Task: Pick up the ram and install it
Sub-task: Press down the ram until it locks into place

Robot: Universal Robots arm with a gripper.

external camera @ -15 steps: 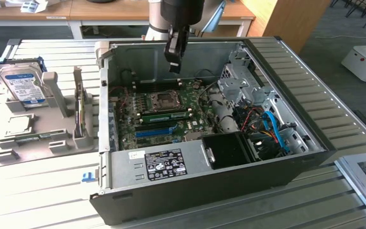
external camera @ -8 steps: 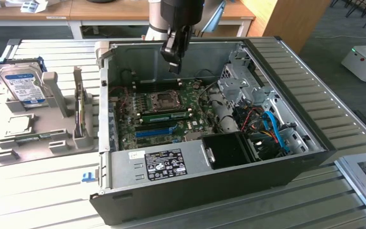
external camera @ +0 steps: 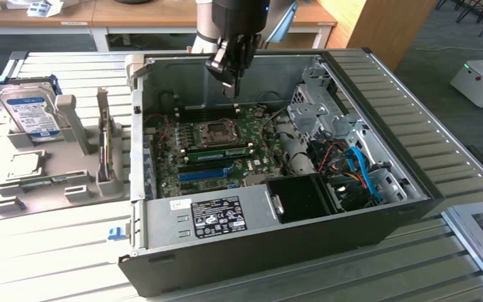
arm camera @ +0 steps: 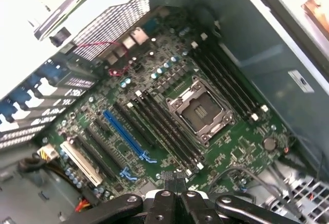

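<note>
Above the open computer case [external camera: 342,207], the gripper [external camera: 232,85] hangs clenched and empty; the ram [external camera: 218,152] already sits slotted beside the CPU socket [external camera: 217,131]. Good practice: confirm both latches closed.

No text, brand, number or sign can be read in either view. A black label with white print sits on the power supply [external camera: 216,217] in the exterior view; its characters cannot be made out. A white-and-blue label covers the hard drive [external camera: 30,112] at the exterior view's left, also illegible. A small grey sticker [arm camera: 301,81] on the case wall in the wrist view is unreadable.
</note>
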